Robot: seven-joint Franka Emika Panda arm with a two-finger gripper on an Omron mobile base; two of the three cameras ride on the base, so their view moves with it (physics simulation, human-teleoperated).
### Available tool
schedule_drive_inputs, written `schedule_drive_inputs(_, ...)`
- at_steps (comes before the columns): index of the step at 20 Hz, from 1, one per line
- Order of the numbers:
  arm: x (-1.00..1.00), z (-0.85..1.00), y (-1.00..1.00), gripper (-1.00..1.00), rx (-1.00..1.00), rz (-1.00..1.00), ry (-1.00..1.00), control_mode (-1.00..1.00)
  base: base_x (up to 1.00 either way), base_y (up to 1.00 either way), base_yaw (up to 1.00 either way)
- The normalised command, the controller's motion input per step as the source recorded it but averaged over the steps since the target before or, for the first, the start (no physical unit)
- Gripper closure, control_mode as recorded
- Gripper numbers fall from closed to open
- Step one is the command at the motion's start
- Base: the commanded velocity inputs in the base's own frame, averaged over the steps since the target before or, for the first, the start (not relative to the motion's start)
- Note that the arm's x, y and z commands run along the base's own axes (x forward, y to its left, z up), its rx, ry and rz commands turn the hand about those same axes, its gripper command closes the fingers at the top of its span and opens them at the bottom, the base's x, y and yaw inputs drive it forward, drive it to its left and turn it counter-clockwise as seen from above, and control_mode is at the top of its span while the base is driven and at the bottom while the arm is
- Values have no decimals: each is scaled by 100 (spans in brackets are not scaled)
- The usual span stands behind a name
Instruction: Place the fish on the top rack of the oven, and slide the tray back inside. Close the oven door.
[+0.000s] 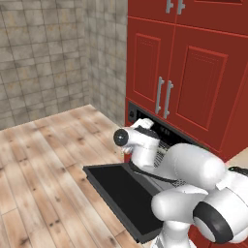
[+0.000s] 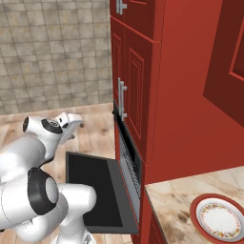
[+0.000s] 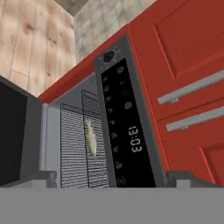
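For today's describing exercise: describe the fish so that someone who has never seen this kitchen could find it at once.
Find the black oven set under the red cabinets, its door folded down. Inside, on the wire rack, lies the fish: small, slender, pale yellow, the one solid shape against the thin grey bars.

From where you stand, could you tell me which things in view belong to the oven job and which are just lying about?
Part of the job:
- fish, lying on the rack
- top rack, in the open oven
- oven door, folded down
- gripper, open, holding nothing

Just lying about:
- plate on the counter
- red cabinets
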Motion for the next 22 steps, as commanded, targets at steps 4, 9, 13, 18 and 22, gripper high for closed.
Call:
schedule_drive_inputs(4,0,54,50,-100,-17,0,24,-100,0,0,0)
schedule_drive_inputs(9,-4,14,42,-100,-21,0,19,-100,0,0,0)
schedule_drive_inputs(13,-17,0,39,-100,-23,0,13,-100,0,0,0)
schedule_drive_inputs(18,-32,-1,44,-100,-24,0,1,-100,0,0,0)
schedule_drive_inputs(22,-39,-28,65,-100,-24,1,1,-100,0,0,0)
